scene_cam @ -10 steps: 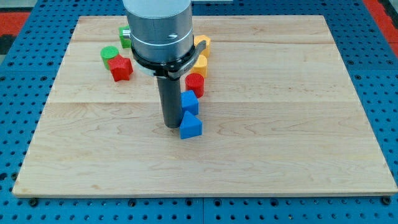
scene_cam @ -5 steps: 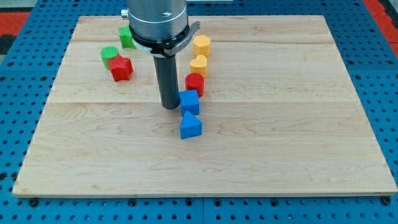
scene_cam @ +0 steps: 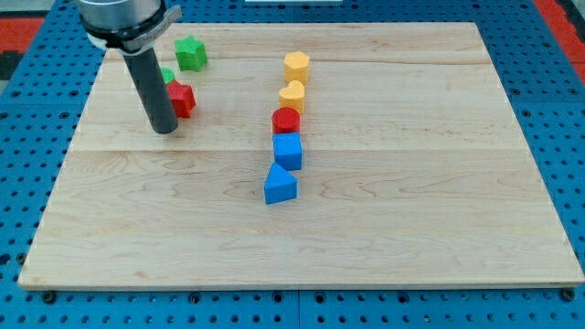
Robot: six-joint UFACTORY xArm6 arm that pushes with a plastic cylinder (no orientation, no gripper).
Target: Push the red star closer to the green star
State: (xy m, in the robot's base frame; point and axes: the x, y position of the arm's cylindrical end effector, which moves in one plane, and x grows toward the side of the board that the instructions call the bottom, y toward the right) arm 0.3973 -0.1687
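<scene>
Wooden board [scene_cam: 384,228] on a blue pegboard; no container is present, and every block lies loose on the board. The arm ends in a bare rod, so there is no hand to open or close. My tip [scene_cam: 164,131] rests on the board just below and to the view's left of the red star [scene_cam: 181,99], close to it; contact cannot be confirmed. The red star lies near the view's upper left, with the green star [scene_cam: 190,53] above and slightly to its right, apart by a clear gap. A second green block [scene_cam: 167,77], mostly hidden behind the rod, sits against the red star's upper left. Judged progress: the push is not yet made, and the gap remains to be closed. Mid-board column, top to bottom: two yellow blocks [scene_cam: 296,66] [scene_cam: 292,94], red cylinder [scene_cam: 286,120], blue cube [scene_cam: 288,151], blue wedge [scene_cam: 280,185].
</scene>
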